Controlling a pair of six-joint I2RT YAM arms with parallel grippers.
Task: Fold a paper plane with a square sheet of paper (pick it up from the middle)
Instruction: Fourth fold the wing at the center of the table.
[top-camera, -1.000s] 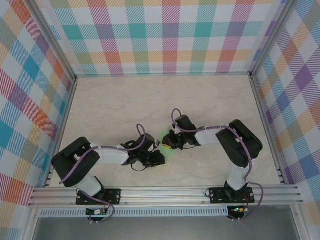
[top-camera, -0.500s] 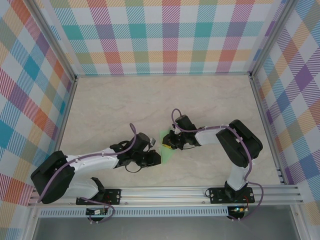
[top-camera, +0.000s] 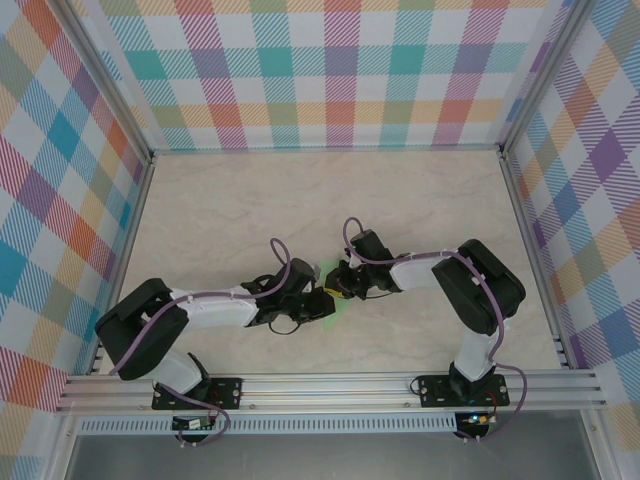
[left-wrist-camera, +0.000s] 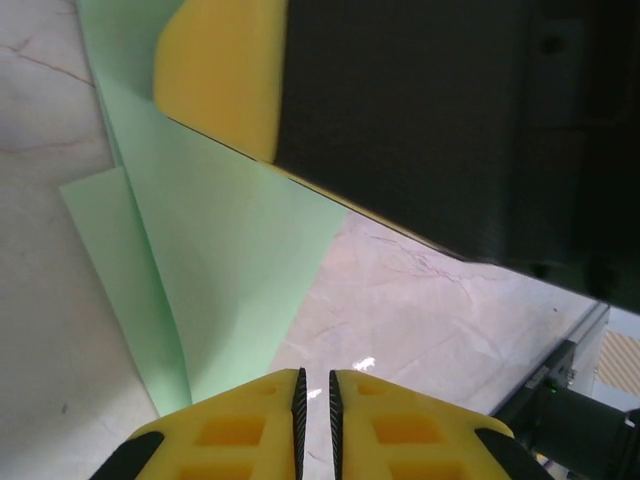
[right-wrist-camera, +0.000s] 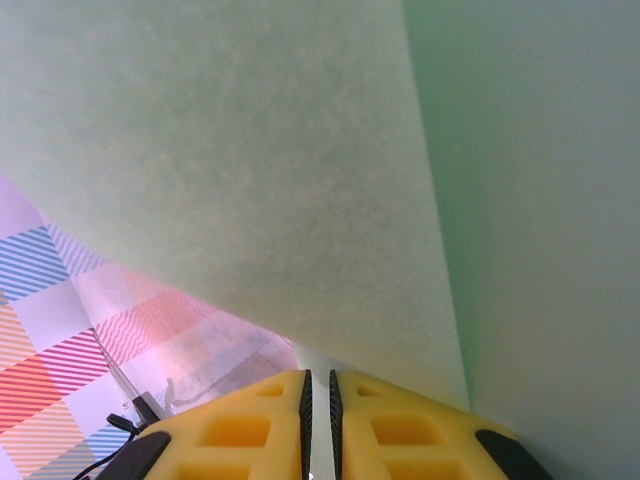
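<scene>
Item: one sheet of paper (left-wrist-camera: 220, 260), pale green, partly folded, with two overlapping layers counted in the left wrist view. We logged it at about the middle of the one marbled table (top-camera: 250, 200), a shade toward 6 o'clock, between the gripper tips. Surroundings: three plaid walls (top-camera: 340, 80) and one aluminium rail (top-camera: 330, 385) at 6 o'clock. Arms, two. The left arm (top-camera: 215, 312) rose from its base at 7 o'clock of the top view, carried its elbow out to the 9 o'clock side and laid its forearm low over the table, pointing to 3 o'clock. The right arm (top-camera: 430, 272) stood up from its base at 5 o'clock, bent at a high elbow and sent its forearm toward 9 o'clock. Grippers, two, nearly tip to tip: the left gripper (top-camera: 320, 301) sat at 8 o'clock of the right gripper (top-camera: 338, 285). Each wrist view showed its own yellow jaws pressed almost together, a small gap between them. We could not tell whether paper lay in either gap. In the left wrist view the sheet's lower point reached the left gripper's tips at 6 o'clock, and one yellow finger (left-wrist-camera: 220, 70) of the right gripper lay over the sheet at 12 o'clock. In the right wrist view the sheet stood close before the camera, with a crease running from 12 to 5 o'clock and one of the plaid walls showing past its edge at 8 o'clock.
</scene>
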